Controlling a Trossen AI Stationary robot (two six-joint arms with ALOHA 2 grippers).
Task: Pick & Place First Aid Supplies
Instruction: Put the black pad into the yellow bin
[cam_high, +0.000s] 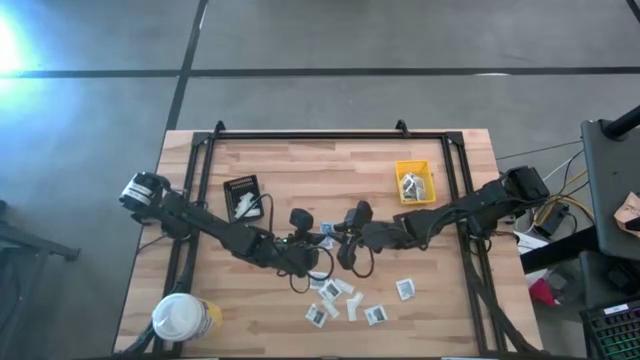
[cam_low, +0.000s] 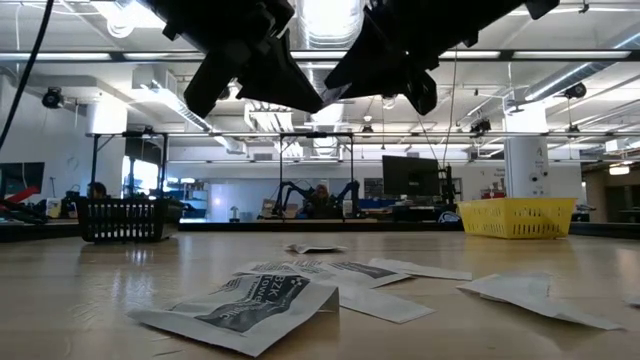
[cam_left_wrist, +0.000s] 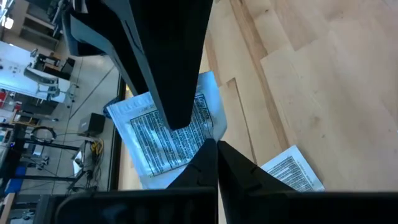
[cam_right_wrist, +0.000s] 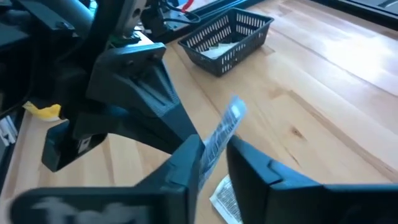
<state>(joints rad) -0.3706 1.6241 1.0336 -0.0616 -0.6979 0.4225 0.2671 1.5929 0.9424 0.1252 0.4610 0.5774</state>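
Both claws meet above the tabletop centre. The left claw is closed on a packet; the right claw stands narrow around its edge. More packets lie nearby.

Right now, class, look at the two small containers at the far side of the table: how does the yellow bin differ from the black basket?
The yellow bin is bright yellow; the black basket is dark mesh. The yellow bin sits on the right arm's side of the table, the black basket on the left arm's side. From above, the black basket lies tilted, the yellow bin nearly square to the table edge. Both hold white packets.
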